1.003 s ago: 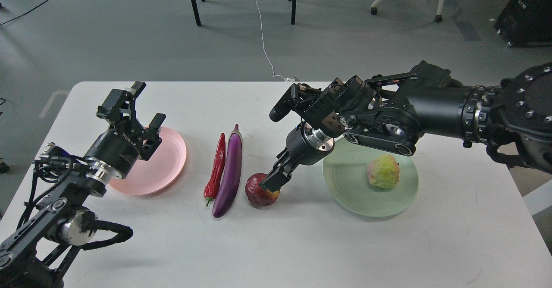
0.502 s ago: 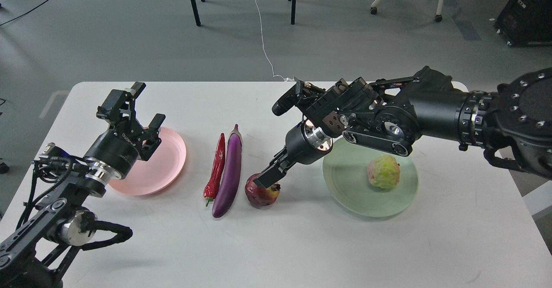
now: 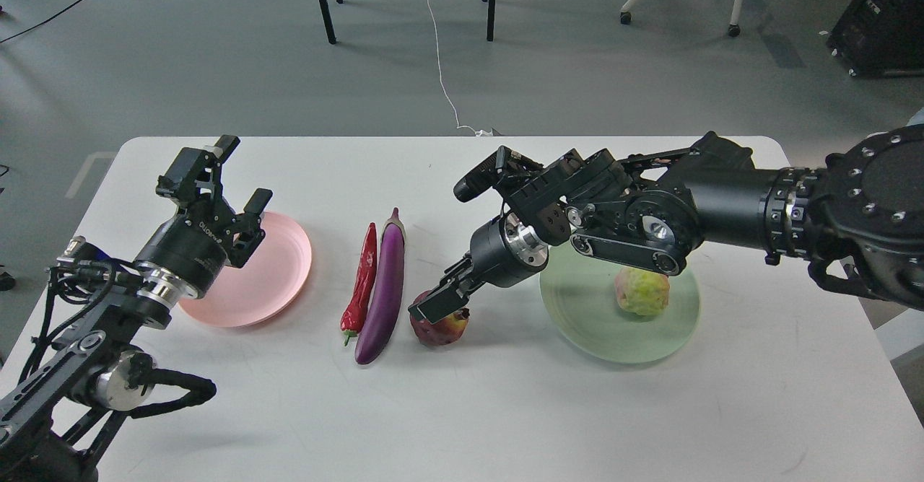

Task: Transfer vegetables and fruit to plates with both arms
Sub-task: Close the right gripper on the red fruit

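The dark red pomegranate sits on the white table, right of the purple eggplant and the red chili pepper, which lie side by side. My right gripper is down on top of the pomegranate; its dark fingers overlap, so I cannot tell them apart. The bumpy yellow-green fruit lies on the mint-green plate. My left gripper is open and empty above the far left edge of the bare pink plate.
My right arm stretches across above the green plate's far side. Beyond the table's far edge are chair legs and a white cable on the grey floor.
My right gripper has swung slightly left, from the pomegranate's right side to over its top. My left gripper has barely moved. The vegetables and the plated fruit have not moved.
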